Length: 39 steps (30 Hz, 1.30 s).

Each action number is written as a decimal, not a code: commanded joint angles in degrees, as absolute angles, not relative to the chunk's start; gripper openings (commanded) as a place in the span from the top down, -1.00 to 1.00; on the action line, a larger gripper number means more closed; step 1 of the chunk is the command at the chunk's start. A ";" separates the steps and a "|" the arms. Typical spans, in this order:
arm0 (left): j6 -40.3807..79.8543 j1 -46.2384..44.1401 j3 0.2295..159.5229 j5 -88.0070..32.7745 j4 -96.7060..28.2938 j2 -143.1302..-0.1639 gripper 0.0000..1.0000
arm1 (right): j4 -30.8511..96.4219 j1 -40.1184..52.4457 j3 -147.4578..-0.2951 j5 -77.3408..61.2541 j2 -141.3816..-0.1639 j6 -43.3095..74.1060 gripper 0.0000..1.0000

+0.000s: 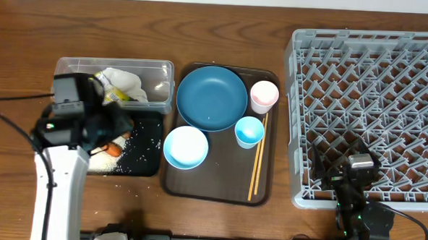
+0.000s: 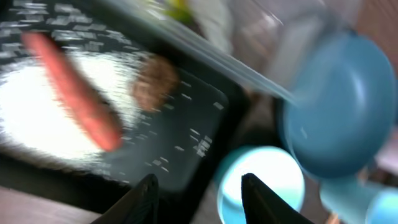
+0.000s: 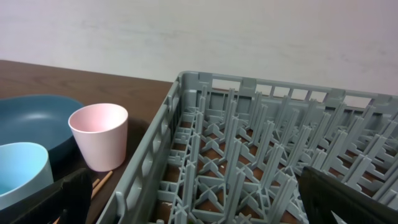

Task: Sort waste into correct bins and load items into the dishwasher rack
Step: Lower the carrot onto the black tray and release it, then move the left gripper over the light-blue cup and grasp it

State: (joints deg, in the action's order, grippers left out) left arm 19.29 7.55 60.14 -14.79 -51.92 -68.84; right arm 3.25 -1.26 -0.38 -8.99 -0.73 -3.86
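The left tool (image 2: 199, 186) is parted about halfway and grips nothing. Its two dark fingers (image 2: 146, 199) hang clear above the black tray (image 2: 208, 102), left of the bowl (image 1: 185, 146). The left wrist view is blurred. In that tray the carrot (image 2: 78, 93) lies slantwise on a white spread of rice (image 2: 37, 118), the brown lump (image 2: 154, 83) sits just beside it, and stray grains dot the dark floor. Seen from overhead, the left arm covers the tray's left part. Behind the tray and touching it, the clear tub (image 1: 115, 63) holds the napkin (image 1: 125, 83) and the wrapper (image 1: 112, 95). The right tool (image 3: 196, 186) is spread wide and empty, well above the near left corner of the rack (image 1: 374, 105). Both fingers are inside the rack's wall, over the pegs. The rack fills the right side of the table (image 1: 225, 26) and no dish shows in it. On the brown serving tray (image 1: 211, 181), between black tray and rack, the plate (image 1: 211, 98) is at the back. The pink cup (image 1: 264, 95) is to its right, the blue cup (image 1: 249, 131) is in front of that, and the bowl is at the front left. The chopsticks (image 1: 258, 162) lie along the right edge.
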 commanded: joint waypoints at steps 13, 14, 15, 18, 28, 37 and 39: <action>21.98 -21.89 61.10 -19.86 -37.28 -75.88 0.13 | 3.46 -0.99 -0.32 -9.21 -0.71 -4.56 -0.98; 22.11 -23.00 61.10 -19.88 -35.97 -76.71 0.13 | 3.46 -0.99 -0.32 -9.21 -0.71 -4.58 -0.99; 22.20 -24.25 61.10 -19.88 -34.35 -77.71 0.13 | 3.46 -0.99 -0.32 -9.21 -0.71 -4.58 -0.98; 23.07 -27.31 61.10 -19.88 -29.34 -81.17 0.13 | 3.46 -0.99 -0.32 -9.21 -0.71 -4.58 -0.99; 23.16 -30.96 70.04 -16.91 -33.19 -90.89 0.13 | 3.46 -0.99 -0.32 -9.21 -0.71 -4.58 -0.98; 16.67 -31.03 95.98 -1.93 -56.07 -93.43 0.13 | 3.46 -0.99 -0.32 -9.21 -0.71 -4.58 -0.99; 15.90 -31.66 100.51 -1.98 -60.07 -95.59 0.12 | 3.46 -0.99 -0.32 -9.21 -0.71 -4.58 -0.98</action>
State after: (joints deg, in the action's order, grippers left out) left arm 18.74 -31.00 95.61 -6.04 -57.39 -92.73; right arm 3.25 -1.26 -0.38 -8.99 -0.73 -3.84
